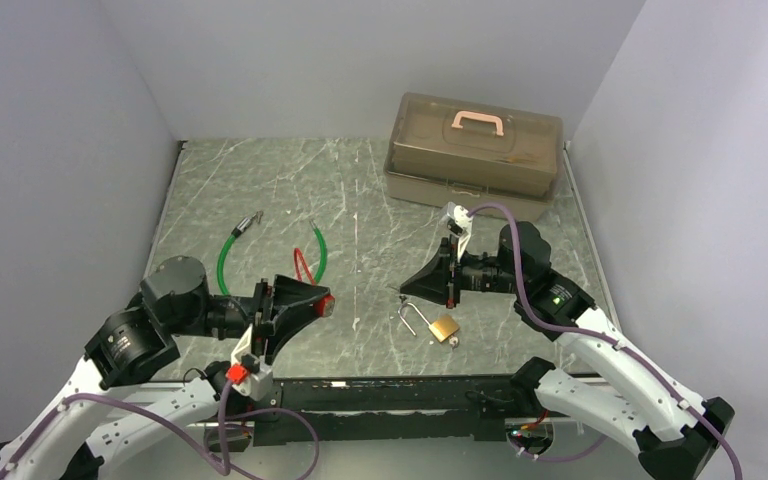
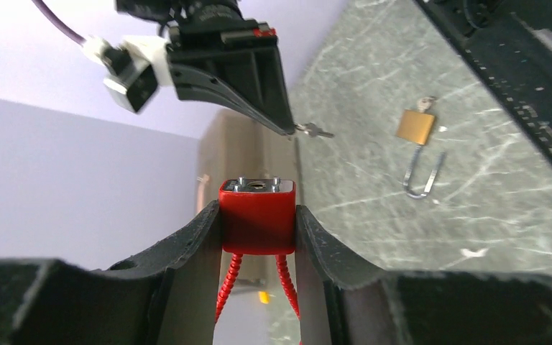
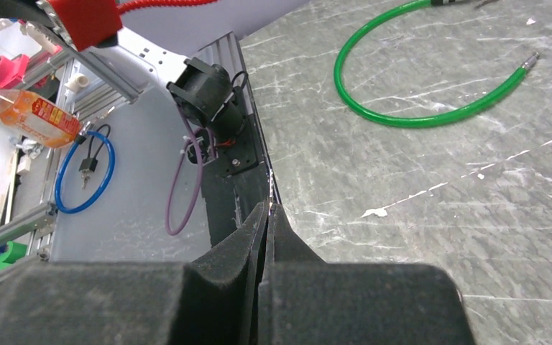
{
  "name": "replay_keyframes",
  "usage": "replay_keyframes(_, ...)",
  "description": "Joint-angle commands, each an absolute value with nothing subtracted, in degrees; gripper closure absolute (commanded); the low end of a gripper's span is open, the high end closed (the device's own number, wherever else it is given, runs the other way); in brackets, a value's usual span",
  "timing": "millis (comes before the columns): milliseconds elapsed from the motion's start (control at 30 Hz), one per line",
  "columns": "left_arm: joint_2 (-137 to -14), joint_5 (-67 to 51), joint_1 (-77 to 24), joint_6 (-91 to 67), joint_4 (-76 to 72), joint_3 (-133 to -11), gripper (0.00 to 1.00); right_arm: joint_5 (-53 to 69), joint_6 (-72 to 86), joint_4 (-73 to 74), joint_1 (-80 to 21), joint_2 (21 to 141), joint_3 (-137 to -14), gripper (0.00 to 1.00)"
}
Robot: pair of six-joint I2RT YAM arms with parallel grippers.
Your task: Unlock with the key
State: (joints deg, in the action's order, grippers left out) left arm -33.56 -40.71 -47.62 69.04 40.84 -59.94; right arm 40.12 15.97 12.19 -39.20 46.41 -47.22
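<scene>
Grey-green marbled counter (image 1: 260,180): floor of a booth with plain pale walls (image 1: 60,150).
Far right corner: translucent brown toolbox (image 1: 475,150), pink handle, lid down.
Left half: green cable (image 1: 320,252) lying loose in a curve.
Near edge, centre: brass padlock (image 1: 444,328) lying flat, shackle swung open.
Left gripper (image 1: 318,303): near the left of the near edge, fingers pinching the red cable lock (image 2: 257,219) by its body, keyhole face outward.
Right gripper (image 1: 403,290): fingers pressed together on the key (image 2: 315,131), blade poking past the tips, apart from the red lock.
Hard to see: the key does not show in the right wrist view and is tiny but visible in the top view. The red cable is partly behind the left gripper. A silver bit at the padlock's base is unclear.
</scene>
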Motion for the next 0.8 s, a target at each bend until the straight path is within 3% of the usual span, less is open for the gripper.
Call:
replay_keyframes(0,-30.9,-45.6,-48.3,77.8,32.0,-57.6,1.0,42.4,13.2,12.5,-38.6,45.5,-50.0,1.0)
replay_keyframes(767,-31.9,-48.2,-52.5,86.6,31.9,-59.3,1.0,46.4,12.0,11.8,-37.0,47.2,-52.1,1.0)
